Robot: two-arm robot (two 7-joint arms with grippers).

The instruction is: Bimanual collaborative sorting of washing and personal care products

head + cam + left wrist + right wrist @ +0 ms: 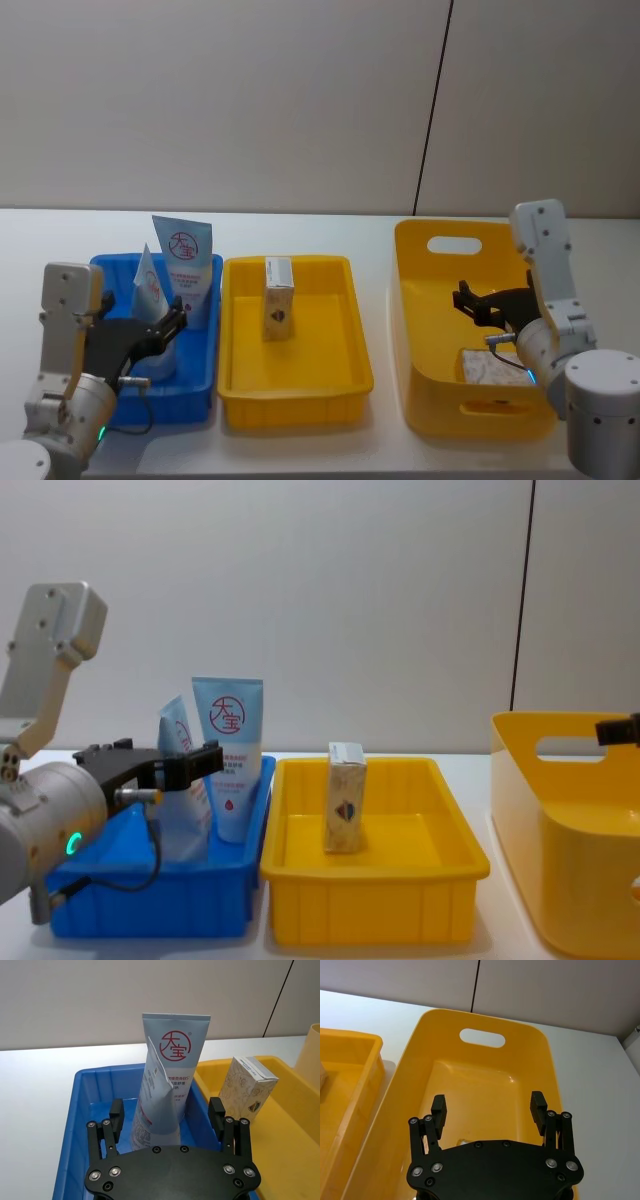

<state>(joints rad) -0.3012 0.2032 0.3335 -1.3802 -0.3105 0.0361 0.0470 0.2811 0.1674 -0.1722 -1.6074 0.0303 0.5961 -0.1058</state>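
Left gripper wide open around upright squeeze tubes in blue tray, right gripper wide open over yellow bin, cream carton upright in yellow tray.

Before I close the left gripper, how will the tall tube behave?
The tall tube looks like thin soft plastic, so it probably dents and flexes in the open left gripper. Standing on its narrow end in the blue tray, wide crimp up, it likely topples if nudged. The right gripper hangs over the yellow bin.
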